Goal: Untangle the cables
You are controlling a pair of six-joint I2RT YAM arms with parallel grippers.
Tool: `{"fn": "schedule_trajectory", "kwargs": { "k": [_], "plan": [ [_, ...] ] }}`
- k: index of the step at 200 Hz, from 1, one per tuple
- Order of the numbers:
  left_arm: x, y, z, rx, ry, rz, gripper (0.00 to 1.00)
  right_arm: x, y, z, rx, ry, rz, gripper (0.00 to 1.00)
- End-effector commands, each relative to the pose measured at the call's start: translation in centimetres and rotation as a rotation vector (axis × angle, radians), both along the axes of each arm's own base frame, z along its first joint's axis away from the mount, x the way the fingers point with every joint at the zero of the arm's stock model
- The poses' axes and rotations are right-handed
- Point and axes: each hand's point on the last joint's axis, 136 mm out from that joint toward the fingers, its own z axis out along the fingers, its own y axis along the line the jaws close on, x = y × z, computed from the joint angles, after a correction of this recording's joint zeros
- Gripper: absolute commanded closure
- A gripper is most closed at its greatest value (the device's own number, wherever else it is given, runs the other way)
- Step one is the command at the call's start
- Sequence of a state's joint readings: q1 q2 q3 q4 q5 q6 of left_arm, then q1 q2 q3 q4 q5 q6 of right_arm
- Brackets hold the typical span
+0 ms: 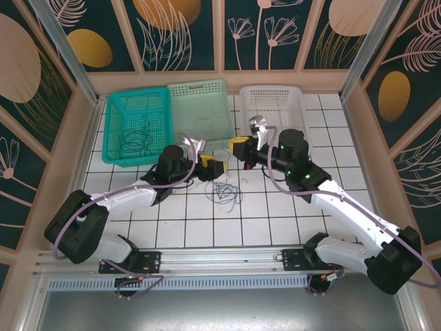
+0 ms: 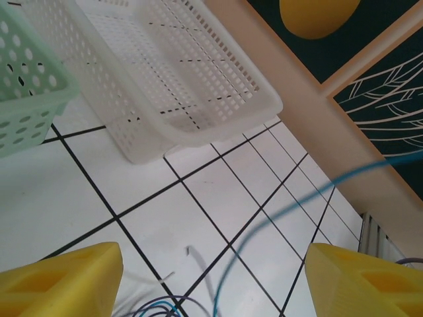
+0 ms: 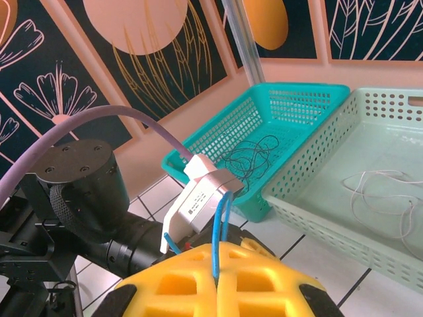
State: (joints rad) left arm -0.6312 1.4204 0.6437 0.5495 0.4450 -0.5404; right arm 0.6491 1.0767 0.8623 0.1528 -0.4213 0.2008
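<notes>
Two cables were sorted — a dark cable [image 1: 138, 140] in the teal basket [image 1: 110, 131], upper left, and a white cable [image 3: 383, 198] in the green basket [image 3: 330, 224]. The blue cable [image 1: 224, 189] lay mid-frame on the tiles, left to untangle — the right gripper [image 3: 218, 264] pinched it, and the left gripper [image 2: 211, 277] gaped.

blue cable [image 2: 264, 223] blurred, cut by right edge; white basket [image 2: 211, 129] cropped above

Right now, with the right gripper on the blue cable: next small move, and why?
Probably raise the right gripper a little toward the white basket. It is shut on the blue cable, whose far end runs into the tangle on the tiles; the left gripper stands open around the strand, not gripping it.
</notes>
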Motion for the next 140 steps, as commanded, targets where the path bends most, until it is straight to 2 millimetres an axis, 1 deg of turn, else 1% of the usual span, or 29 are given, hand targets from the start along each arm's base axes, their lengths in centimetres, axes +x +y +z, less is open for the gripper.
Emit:
{"fn": "schedule_trajectory", "kwargs": {
  "k": [1, 20, 38, 49, 60, 80, 104, 120, 140],
  "plan": [
    [0.5, -0.3, 1.0, 0.013, -0.057, -0.001, 0.28, -0.3, -0.6, 1.3, 0.024, -0.016, -0.005, 1.00],
    [0.3, 0.2, 1.0, 0.020, -0.066, 0.009, 0.29, -0.3, -0.7, 1.1, 0.021, -0.010, -0.007, 1.00],
    [0.1, 0.2, 1.0, 0.017, -0.066, 0.001, 0.29, -0.1, -0.8, 1.1, 0.023, -0.015, -0.015, 1.00],
    [-0.1, 0.0, 1.1, 0.004, -0.063, -0.011, 0.29, -0.1, -0.8, 1.4, 0.032, -0.026, -0.020, 1.00],
    [-0.2, -0.2, 1.4, -0.015, -0.064, -0.025, 0.29, 0.0, -1.1, 2.2, 0.045, -0.052, -0.037, 1.00],
    [-0.4, -0.7, 1.4, -0.035, -0.056, -0.048, 0.30, 0.5, -2.0, 4.9, 0.064, -0.121, -0.083, 1.00],
    [-0.5, -0.9, 0.8, -0.034, -0.042, -0.054, 0.30, 0.5, -2.9, 9.4, 0.084, -0.222, -0.125, 1.00],
    [-0.7, -0.6, 0.1, -0.025, -0.032, -0.049, 0.30, 0.4, -3.8, 12.5, 0.098, -0.291, -0.163, 1.00],
    [-1.1, -0.4, -0.8, -0.014, -0.013, -0.052, 0.30, 0.4, -4.9, 15.7, 0.114, -0.364, -0.220, 1.00]
  ]
}}
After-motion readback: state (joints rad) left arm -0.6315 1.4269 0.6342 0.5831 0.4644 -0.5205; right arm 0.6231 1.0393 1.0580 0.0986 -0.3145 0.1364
